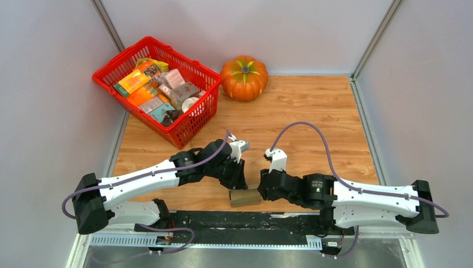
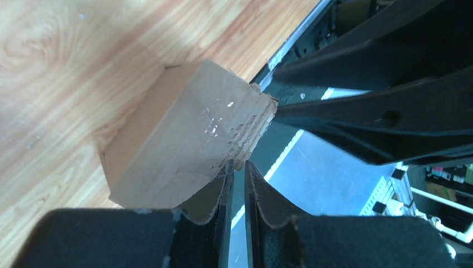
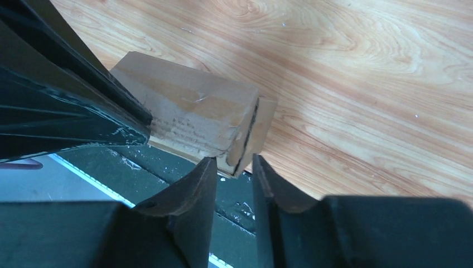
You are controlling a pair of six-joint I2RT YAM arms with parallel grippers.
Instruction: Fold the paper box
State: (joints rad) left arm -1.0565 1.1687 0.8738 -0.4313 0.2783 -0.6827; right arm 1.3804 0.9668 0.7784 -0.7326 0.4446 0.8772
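Down at the near edge of the desk [image 1: 312, 111] lies the paper box [image 1: 245, 197] [image 2: 184, 139] [image 3: 195, 111], a small brown cardboard block, closed up. Its near side stops just short of the black base rail [image 1: 240, 220]. At one end, in the right wrist view, an end flap stands slightly off the body, with a dark slit between them.

The left arm [image 1: 167, 173] comes down on the box from the left. Its jaws are drawn almost together with only a thin slit of light between them, their tips at the box's frayed corner; whether they nip the cardboard I cannot tell. The right arm [image 1: 334, 192] reaches in from the right. Its jaws are narrowly spread, and the corner of the loose end flap sits just at the gap between the tips, gripped by neither.

Well apart at the far side, a red shopping basket [image 1: 198, 120] holds colourful printed packages [image 1: 136, 81], and an orange pumpkin [image 1: 244, 78] stands just beside it.
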